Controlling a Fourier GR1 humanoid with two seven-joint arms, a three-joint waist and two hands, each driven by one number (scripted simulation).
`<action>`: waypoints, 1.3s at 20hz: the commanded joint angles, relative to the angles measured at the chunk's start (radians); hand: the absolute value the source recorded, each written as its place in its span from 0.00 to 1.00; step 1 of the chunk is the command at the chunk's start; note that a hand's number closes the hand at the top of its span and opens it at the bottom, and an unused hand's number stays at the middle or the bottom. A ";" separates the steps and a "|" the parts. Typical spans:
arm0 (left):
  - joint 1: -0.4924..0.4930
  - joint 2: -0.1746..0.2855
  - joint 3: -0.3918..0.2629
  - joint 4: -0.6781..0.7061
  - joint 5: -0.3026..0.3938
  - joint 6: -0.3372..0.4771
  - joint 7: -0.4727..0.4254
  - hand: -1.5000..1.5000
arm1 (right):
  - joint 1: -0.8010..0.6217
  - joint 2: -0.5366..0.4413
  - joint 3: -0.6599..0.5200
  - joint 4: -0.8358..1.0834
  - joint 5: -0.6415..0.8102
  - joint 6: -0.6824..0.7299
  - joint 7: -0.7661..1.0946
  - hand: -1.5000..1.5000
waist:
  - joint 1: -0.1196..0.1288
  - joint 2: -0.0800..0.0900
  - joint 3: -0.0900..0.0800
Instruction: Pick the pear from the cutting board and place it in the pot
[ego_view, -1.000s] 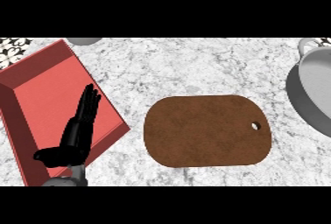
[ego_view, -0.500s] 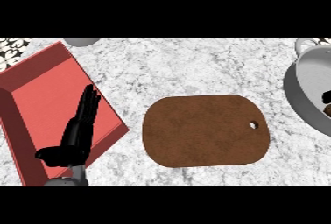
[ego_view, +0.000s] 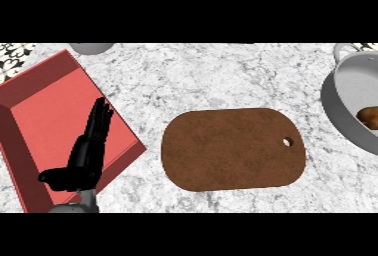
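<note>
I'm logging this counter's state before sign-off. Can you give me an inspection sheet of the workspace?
Surface: grey-white marble counter.
Job's things: cutting board bare; pear lies in the pot at the right edge.
Clutter: red tray at left; grey round thing at the top edge.
Hands: left hand open, above the tray; right hand not in view.
Cables: nothing seen.
Surroundings: patterned patch in the top left corner.

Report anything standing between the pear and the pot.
Nothing visible does. A brownish thing, apparently the pear, lies inside the pot at the view's right edge; the cutting board carries no fruit.
</note>
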 joint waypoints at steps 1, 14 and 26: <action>0.000 -0.003 0.008 0.016 -0.001 0.005 -0.014 0.50 | 0.053 0.050 -0.026 -0.081 -0.051 -0.305 0.012 0.00 | -0.013 -0.001 -0.001; 0.033 0.032 0.058 0.018 0.036 -0.031 -0.024 0.50 | 0.298 0.241 0.077 -0.473 -0.193 -0.356 -0.072 0.00 | -0.035 -0.014 -0.004; 0.056 0.005 0.020 -0.019 0.007 -0.024 -0.017 0.50 | 0.590 0.389 0.244 -0.860 -0.068 -0.337 0.175 0.00 | -0.023 -0.011 -0.004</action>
